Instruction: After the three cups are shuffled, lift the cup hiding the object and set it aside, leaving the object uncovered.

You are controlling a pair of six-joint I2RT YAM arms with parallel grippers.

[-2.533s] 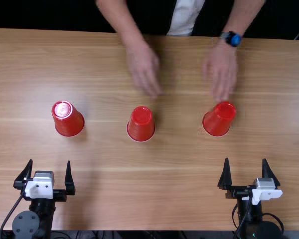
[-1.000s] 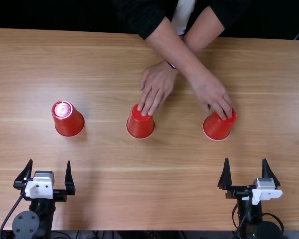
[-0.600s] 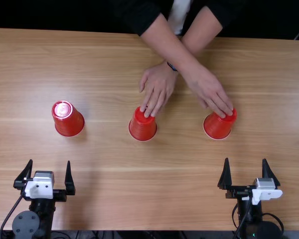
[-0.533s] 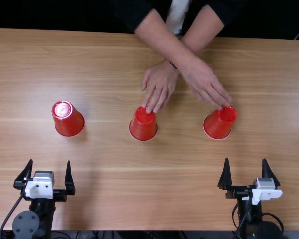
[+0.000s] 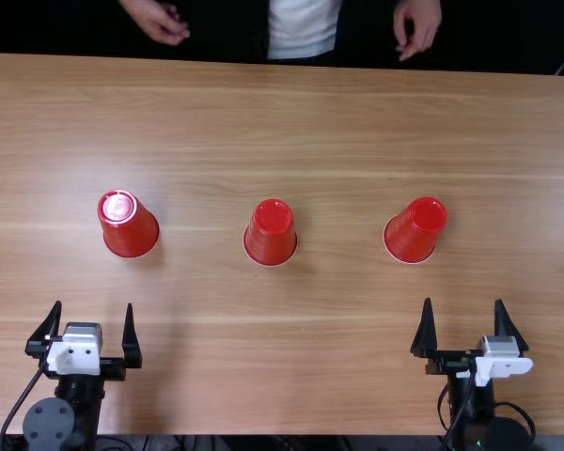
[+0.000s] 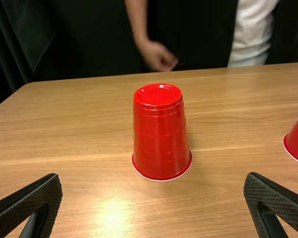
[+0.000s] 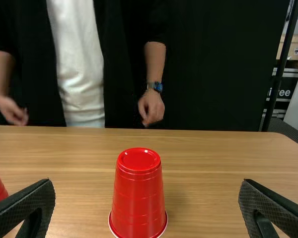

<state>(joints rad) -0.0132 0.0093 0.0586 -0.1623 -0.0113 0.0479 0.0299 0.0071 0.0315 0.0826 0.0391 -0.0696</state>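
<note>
On tabletop (image 5: pixel 282 113), left cup (image 5: pixel 127 225), middle cup (image 5: pixel 270 232), right cup (image 5: pixel 413 228) inverted to hide object; my left jaws, right jaws spread wide, empty.

cups (image 5: pixel 270 232): red plastic, pretty glossy, faint ribs round the sides
table (image 5: pixel 282 113): light wood grain, smooth, slight sheen just ahead of the left claw (image 5: pixel 92 306)
fingers (image 6: pixel 39 191): black, matt, fine knurled texture
</note>
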